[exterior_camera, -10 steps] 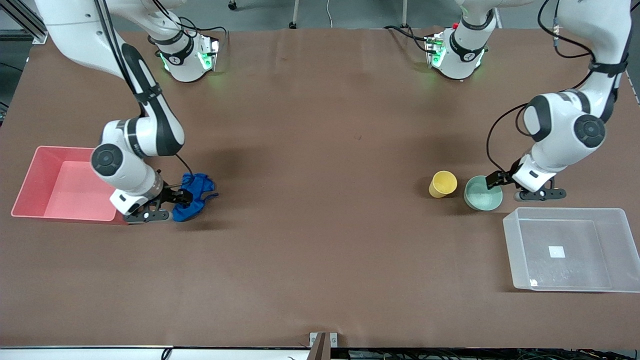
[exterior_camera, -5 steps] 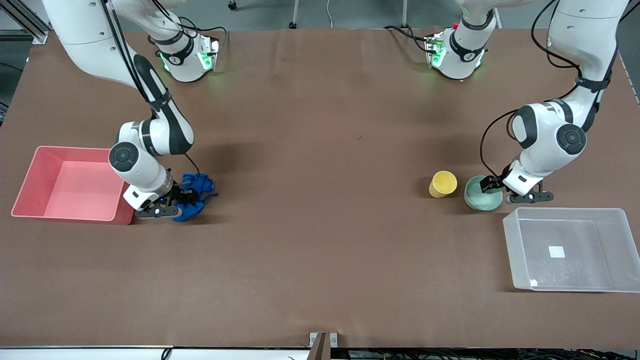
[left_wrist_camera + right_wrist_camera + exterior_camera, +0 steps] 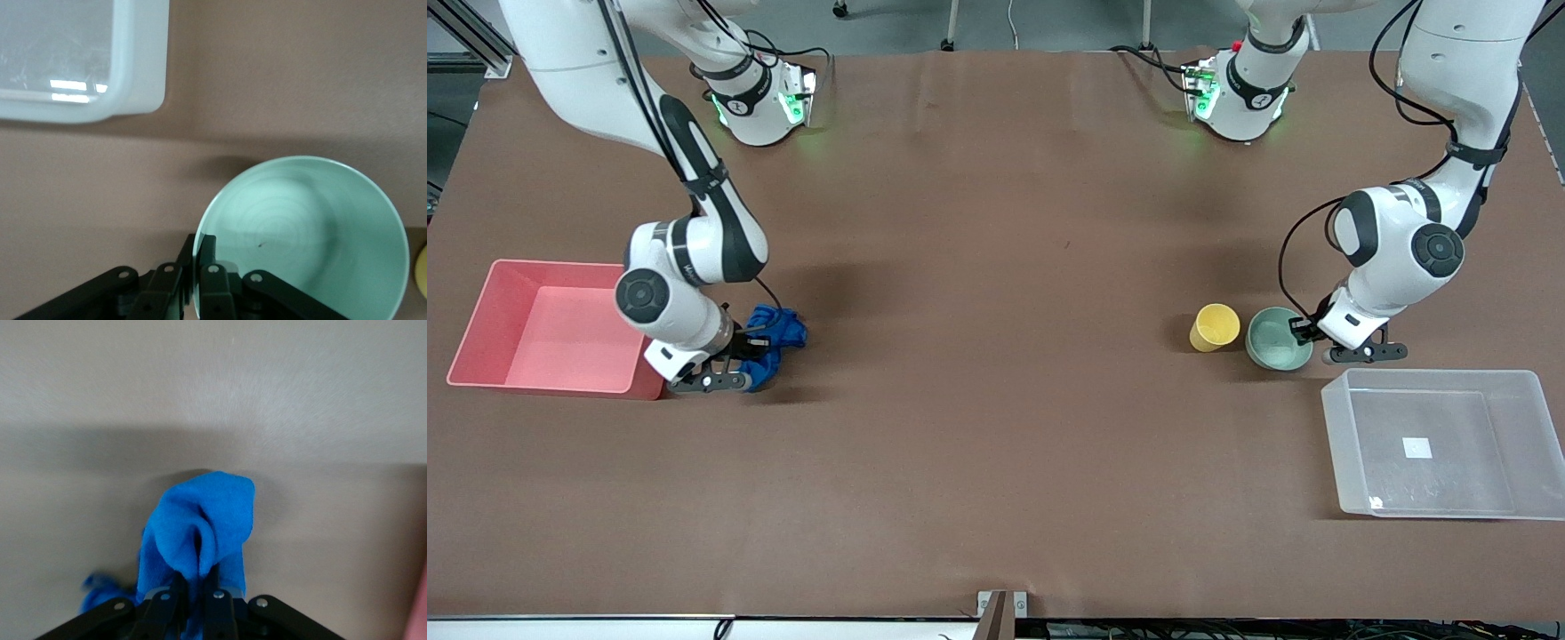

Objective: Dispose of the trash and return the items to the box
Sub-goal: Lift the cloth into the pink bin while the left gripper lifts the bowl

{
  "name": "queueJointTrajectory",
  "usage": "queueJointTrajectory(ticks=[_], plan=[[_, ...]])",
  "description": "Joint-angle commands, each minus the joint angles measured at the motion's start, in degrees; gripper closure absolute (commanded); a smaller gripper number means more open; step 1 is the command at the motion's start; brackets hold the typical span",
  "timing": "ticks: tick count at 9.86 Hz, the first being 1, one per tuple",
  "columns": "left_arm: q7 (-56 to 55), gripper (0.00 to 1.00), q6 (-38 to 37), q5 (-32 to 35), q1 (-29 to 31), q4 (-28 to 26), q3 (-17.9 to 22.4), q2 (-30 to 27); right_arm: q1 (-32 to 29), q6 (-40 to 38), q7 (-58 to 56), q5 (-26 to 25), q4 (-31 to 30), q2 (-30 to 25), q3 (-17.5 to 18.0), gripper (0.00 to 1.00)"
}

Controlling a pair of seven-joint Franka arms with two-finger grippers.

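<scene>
Cloth: a soft bright-blue cloth (image 3: pixel 774 347), bunched into wrinkled folds, lies on the brown surface (image 3: pixel 996 427) just beside the pink bin (image 3: pixel 480 307), toward the right arm's end.
Right hand: the right hand (image 3: pixel 749 349) is down at the cloth, fingers pinched tight on a raised fold; in the right wrist view the blue fabric (image 3: pixel 200 533) bulges up between the black fingertips (image 3: pixel 217 597).
Pink bin: opaque, rectangular, smooth-walled, open on top, touching or nearly touching the right arm's wrist.
Bowl: a shallow, round, mint-green bowl (image 3: pixel 1279 339) with a smooth glossy inside sits upright on the surface, farther from the front camera than the clear box.
Left hand: the left hand (image 3: pixel 1303 332) is clamped on the bowl's rim at the side toward the left arm's end; the left wrist view shows one finger inside the wall (image 3: pixel 215 280) and one outside, with the bowl (image 3: pixel 307 233) filling much of the picture.
Cup: a small yellow plastic cup (image 3: pixel 1214 327) stands just beside the bowl, toward the middle of the surface, apart from it by a thin gap.
Box: the clear, translucent, rectangular box (image 3: pixel 1347 444), rounded corners, a small white label (image 3: pixel 1416 447) on its base, lies near the bowl and nearer the front camera.
Open room: the wide middle of the brown surface lies bare between the two groups.
</scene>
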Motion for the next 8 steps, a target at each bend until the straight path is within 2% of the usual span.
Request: queueJointTrajectory(ticks=[1,3,4,6,7,8], plan=[[0.7,1.0,-0.2,0.1,0.0,-0.6,-0.2,-2.2,-1.6,-21.8,0.1,1.1,14.3,-3.5,-0.2,0.96],[0.8,1.0,-9.1,0.2,0.0,1.3,-0.3,-9.9,-4.6,-35.8,-0.4,0.6,26.1,-4.4,-0.5,0.96],[0.9,1.0,-13.8,0.3,0.0,4.9,-0.3,-11.4,-6.6,-38.8,-2.5,-0.9,29.1,-5.2,-0.8,0.96],[1.2,1.0,-19.8,0.3,-0.1,16.4,-0.3,-8.2,-13.3,-38.0,-12.3,-5.4,28.9,-5.7,-1.0,0.95],[4.0,1.0,-22.2,0.0,0.5,24.2,-0.2,-4.2,-17.4,-35.6,-17.6,-5.4,27.3,-5.5,-1.0,0.95],[6.2,1.0,-25.8,-0.1,1.1,33.3,-0.1,1.2,-20.7,-29.6,-22.8,-5.5,23.3,-5.5,-1.0,0.95]])
